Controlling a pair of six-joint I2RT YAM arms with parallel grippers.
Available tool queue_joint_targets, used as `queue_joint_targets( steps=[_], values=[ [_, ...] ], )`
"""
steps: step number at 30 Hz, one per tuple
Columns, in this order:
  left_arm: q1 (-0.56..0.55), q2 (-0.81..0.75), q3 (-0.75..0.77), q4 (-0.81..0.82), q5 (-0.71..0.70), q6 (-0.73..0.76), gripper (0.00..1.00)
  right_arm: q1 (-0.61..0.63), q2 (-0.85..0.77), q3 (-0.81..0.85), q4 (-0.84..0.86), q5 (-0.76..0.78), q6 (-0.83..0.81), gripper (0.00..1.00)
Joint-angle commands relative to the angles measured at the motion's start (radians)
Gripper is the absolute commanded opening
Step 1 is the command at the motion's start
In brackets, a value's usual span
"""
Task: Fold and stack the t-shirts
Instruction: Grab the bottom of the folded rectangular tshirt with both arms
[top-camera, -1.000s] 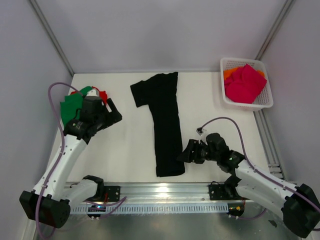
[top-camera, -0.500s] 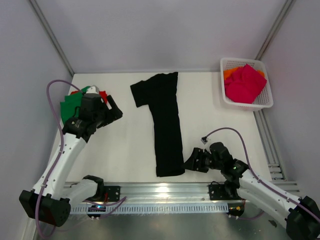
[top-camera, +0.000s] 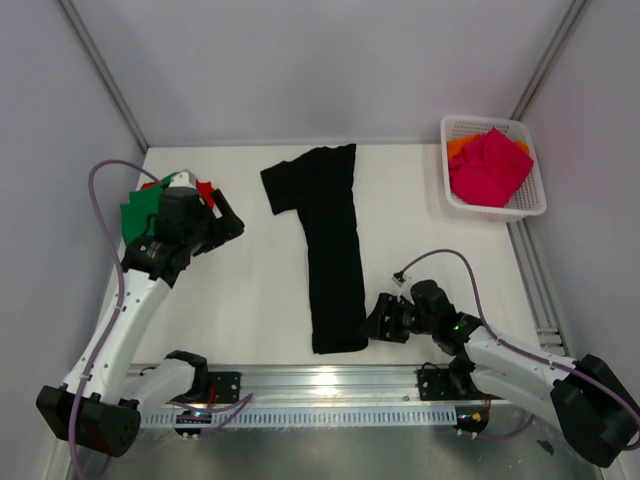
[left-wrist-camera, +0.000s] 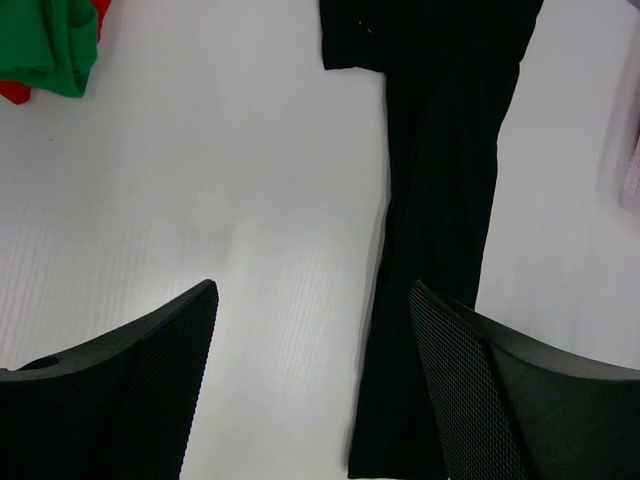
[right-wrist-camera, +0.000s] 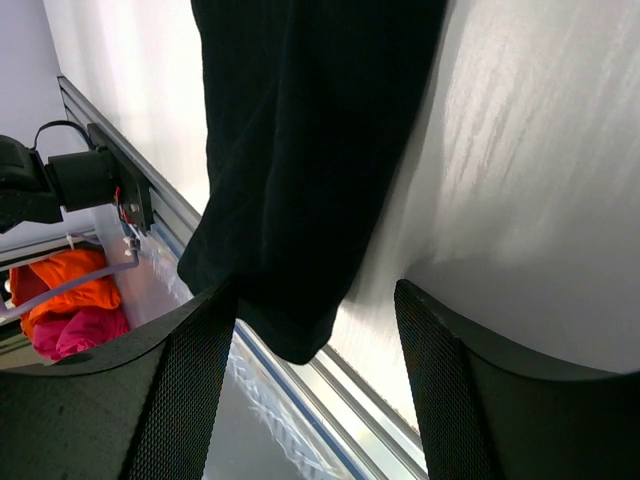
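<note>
A large black t-shirt (top-camera: 334, 240) lies folded into a long strip down the middle of the table, one sleeve sticking out at the far left. My right gripper (top-camera: 378, 318) is open, low beside the strip's near right corner. In the right wrist view that hem corner (right-wrist-camera: 300, 150) sits between the spread fingers (right-wrist-camera: 315, 295). My left gripper (top-camera: 228, 222) hangs open over bare table left of the shirt (left-wrist-camera: 450, 200), nothing between its fingers (left-wrist-camera: 312, 295). Green (top-camera: 138, 212) and red (top-camera: 206, 190) t-shirts lie at the far left. Pink (top-camera: 488, 165) and orange (top-camera: 460, 146) t-shirts fill the basket.
The white lattice basket (top-camera: 532, 205) stands at the far right corner against the side rail. A metal rail (top-camera: 330, 380) runs along the near table edge, just below the black shirt's hem. Grey walls close in the left, right and back.
My right arm has sunk lower toward the near edge, its gripper staying by the black shirt's near right corner. The left arm has shifted only slightly.
</note>
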Motion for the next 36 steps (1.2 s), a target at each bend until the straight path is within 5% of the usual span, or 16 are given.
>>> queue_joint_targets(
  steps=[1,19,26,30,36],
  values=[
    [-0.001,-0.023,0.033,0.006,-0.009,0.013,0.80,-0.001,0.076,0.012,0.037,0.024,-0.053,0.69],
    [-0.001,-0.015,0.025,0.009,-0.023,0.028,0.79,-0.001,0.273,0.076,0.122,0.001,-0.091,0.67],
    [-0.001,-0.010,0.010,0.000,-0.027,0.028,0.77,-0.001,0.289,0.083,0.124,-0.013,-0.099,0.34],
    [-0.001,-0.010,-0.024,-0.007,-0.012,0.012,0.76,-0.001,0.293,0.083,0.119,-0.025,-0.105,0.05],
    [-0.006,-0.064,-0.238,0.038,0.244,-0.190,0.75,-0.003,0.318,0.090,0.122,-0.033,-0.116,0.03]
  ],
)
